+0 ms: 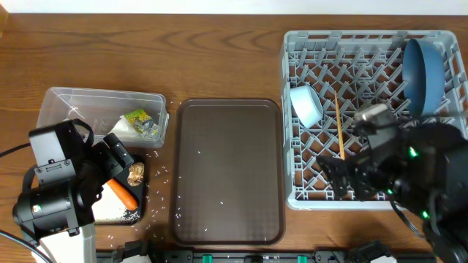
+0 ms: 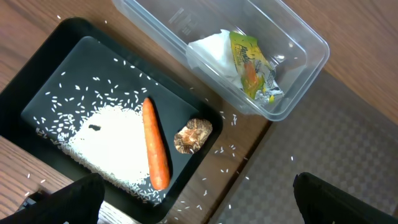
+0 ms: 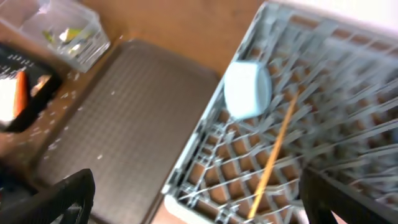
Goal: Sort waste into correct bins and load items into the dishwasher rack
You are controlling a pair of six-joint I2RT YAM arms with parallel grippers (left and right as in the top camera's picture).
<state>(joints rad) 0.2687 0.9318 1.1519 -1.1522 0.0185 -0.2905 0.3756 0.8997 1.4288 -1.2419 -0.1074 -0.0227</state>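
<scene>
Overhead, we see both claws released: left gripper [image 2: 199, 202] hovers over the black tray's [image 2: 62, 28] carrot [image 2: 155, 149] and rice [image 2: 106, 146], right gripper [image 3: 205, 199] over the rack's [image 1: 289, 44] chopsticks [image 1: 339, 131].

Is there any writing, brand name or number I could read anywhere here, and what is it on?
Nothing here can be read.
Wrapper: printed design with some lettering, too blurred to read.
Tub: faint moulded mark in its floor, too faint to read.
Rack, black tray, brown tray: no text visible.
</scene>
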